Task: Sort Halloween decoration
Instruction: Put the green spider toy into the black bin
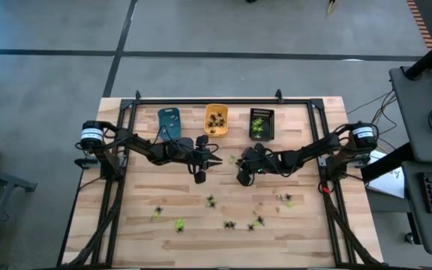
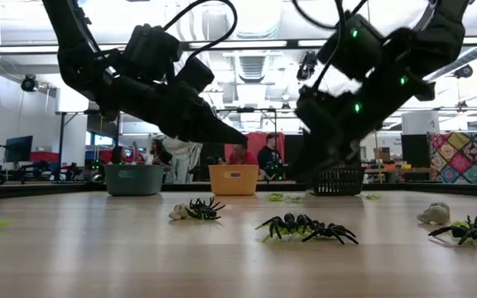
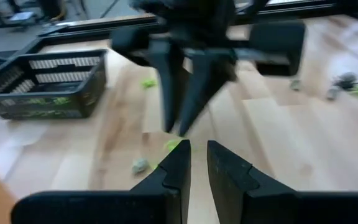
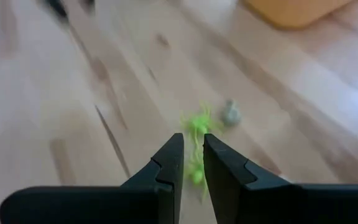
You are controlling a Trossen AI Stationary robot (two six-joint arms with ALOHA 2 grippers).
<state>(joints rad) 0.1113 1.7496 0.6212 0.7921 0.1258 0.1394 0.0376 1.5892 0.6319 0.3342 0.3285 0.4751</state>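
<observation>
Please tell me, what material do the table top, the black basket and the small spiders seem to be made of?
Table top: pale wood strips joined side by side, matte; grain and seams show.
Black basket: probably moulded plastic, with slotted walls and a dull sheen.
Spiders: likely plastic; the black spider looks slightly glossy, and the green spider has a bright, uniform colour.

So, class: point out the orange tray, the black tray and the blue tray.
orange tray (image 1: 216,110): high view, on its far rim.
black tray (image 1: 262,112): high view, on its far rim.
blue tray (image 1: 169,116): high view, on its floor.
</observation>
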